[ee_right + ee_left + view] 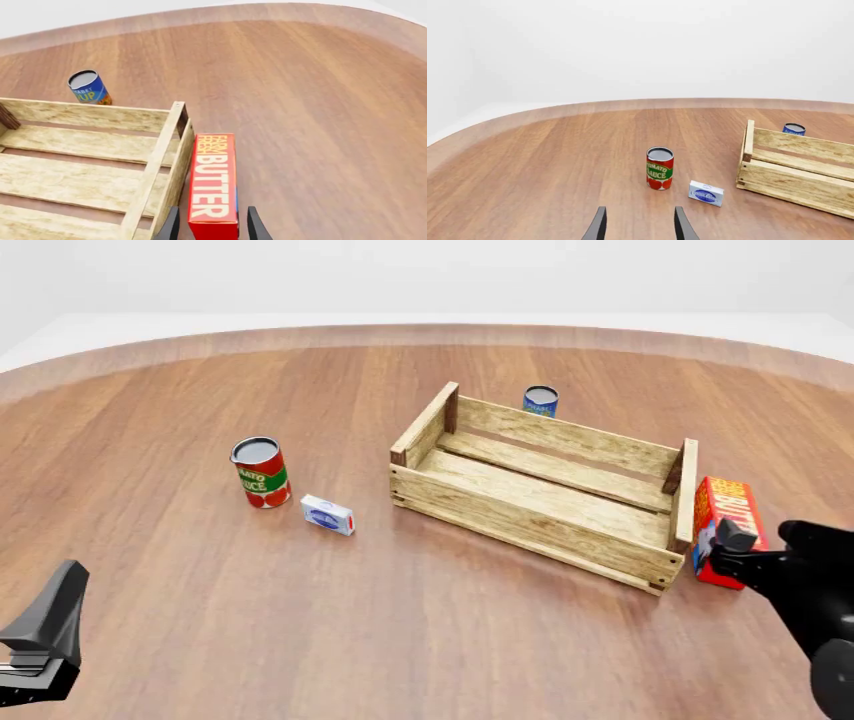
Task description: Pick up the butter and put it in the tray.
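Right wrist view shows your right pincer [212, 227] with its fingers spread around the near end of the butter [213, 175] (contact unclear). Just beside it stands the tray [155, 165]. Your left pincer [639, 225] hangs open, well apart.
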Controlling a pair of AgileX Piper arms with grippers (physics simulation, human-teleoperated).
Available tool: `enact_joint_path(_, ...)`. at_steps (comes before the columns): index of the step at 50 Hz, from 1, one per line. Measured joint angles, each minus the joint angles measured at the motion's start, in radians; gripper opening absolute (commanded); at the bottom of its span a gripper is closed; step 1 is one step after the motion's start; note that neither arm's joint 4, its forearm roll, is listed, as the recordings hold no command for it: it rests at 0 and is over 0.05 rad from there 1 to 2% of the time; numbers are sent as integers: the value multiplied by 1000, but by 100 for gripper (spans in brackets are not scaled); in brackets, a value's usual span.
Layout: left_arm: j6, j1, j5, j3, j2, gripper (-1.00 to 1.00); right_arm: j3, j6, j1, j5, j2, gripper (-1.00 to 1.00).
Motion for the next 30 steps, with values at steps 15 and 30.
enact_joint_path(15, 0, 0, 0, 0, 0, 100, -22, 8, 3, -33, 71, 100)
enact_joint_path(30, 0, 0, 0, 0, 0, 100, -47, 17, 5, -61, 152, 100)
